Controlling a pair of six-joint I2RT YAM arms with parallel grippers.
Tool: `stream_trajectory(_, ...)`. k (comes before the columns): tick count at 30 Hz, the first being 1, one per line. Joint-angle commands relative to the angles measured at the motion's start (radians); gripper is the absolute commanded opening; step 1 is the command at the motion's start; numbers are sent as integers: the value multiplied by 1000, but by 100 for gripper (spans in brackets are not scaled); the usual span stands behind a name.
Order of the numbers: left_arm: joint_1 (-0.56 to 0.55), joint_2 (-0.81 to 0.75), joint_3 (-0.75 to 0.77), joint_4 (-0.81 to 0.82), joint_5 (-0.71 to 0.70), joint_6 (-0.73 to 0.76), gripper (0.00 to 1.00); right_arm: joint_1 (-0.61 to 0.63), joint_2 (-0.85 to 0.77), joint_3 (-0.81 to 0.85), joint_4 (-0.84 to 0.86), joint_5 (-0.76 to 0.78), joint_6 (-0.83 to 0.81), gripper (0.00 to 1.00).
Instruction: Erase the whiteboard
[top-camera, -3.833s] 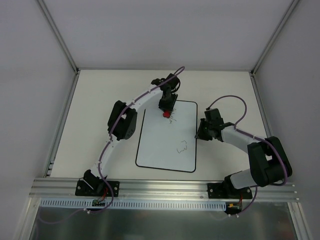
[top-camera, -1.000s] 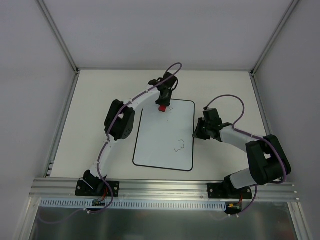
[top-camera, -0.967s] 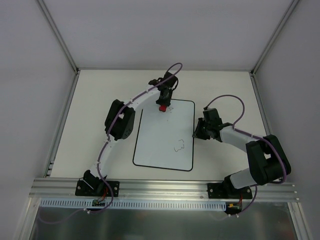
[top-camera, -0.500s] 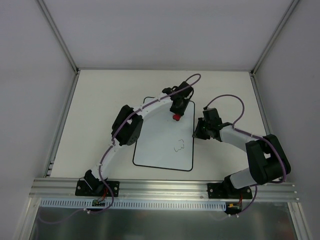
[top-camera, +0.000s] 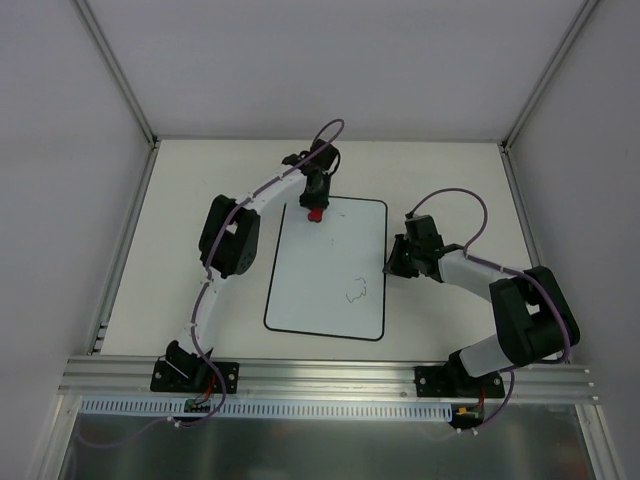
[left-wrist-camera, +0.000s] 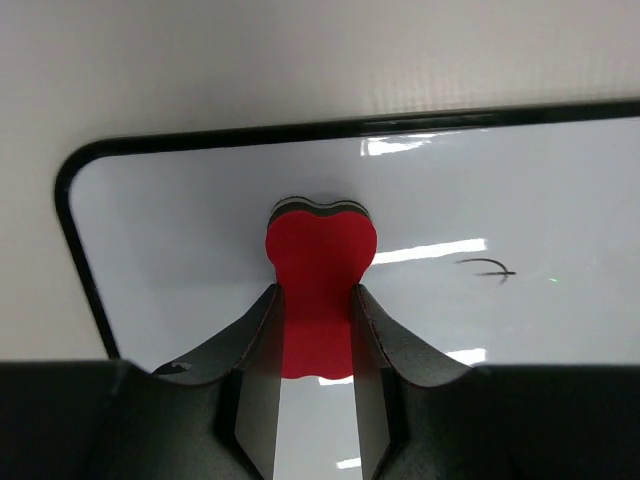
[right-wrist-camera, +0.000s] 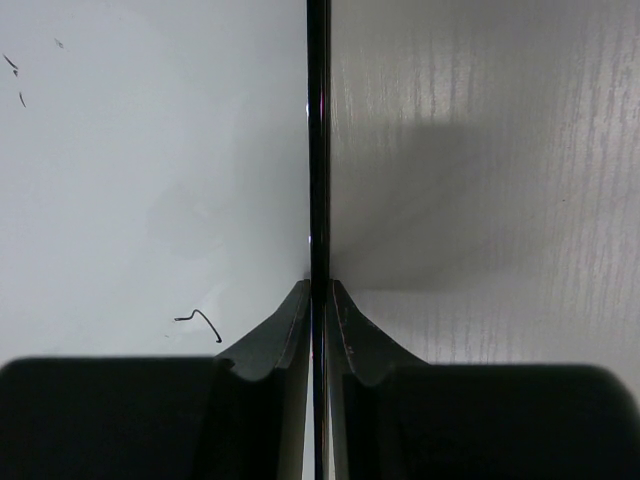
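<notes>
Aluminium rail (top-camera: 330, 378): runs across the lower part of the top view and carries both arm bases.

Right arm (top-camera: 500, 300): lower right of the top view, bent back towards the centre. A purple cable loops above it.

Right fingers (top-camera: 395, 262): at the right-hand edge of the whiteboard. In the right wrist view they are closed down on the thin black border, one on the white face and one on the bench side, and hold nothing else.

Whiteboard (top-camera: 320, 270): lies flat on the pale bench (top-camera: 200, 200) at the centre of the top view, between the two arms. Its long sides run from near to far.

Marks on the board:
- A dark scribble (top-camera: 357, 290) in the lower right part.
- A short curved stroke (left-wrist-camera: 487, 266) to the right of the eraser in the left wrist view.

Left arm (top-camera: 228, 240): rises from the lower left and arches to the board's far edge.

Left fingers (top-camera: 315, 198): clamped tight on the waist of the red eraser (left-wrist-camera: 318, 270). The eraser's rounded end rests on the white face, close to the far border and near the rounded corner at the upper left of the left wrist view.
</notes>
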Motion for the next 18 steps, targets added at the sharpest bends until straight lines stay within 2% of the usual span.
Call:
stream_trajectory(1,3,26,52,-65,-34,47,0,10,40,-19,-67,31,-15,13)
stream_trajectory(6,-3,57,57,-74,49,55,0,10,26,-11,-67,31,-4,13)
stream_trajectory(14,-121,111,120,-89,115,58,0,12,23,-38,-53,32,17,13)
stream_trajectory(18,-157,99,66,-91,152,32,0,13,23,-52,-43,29,28,13)
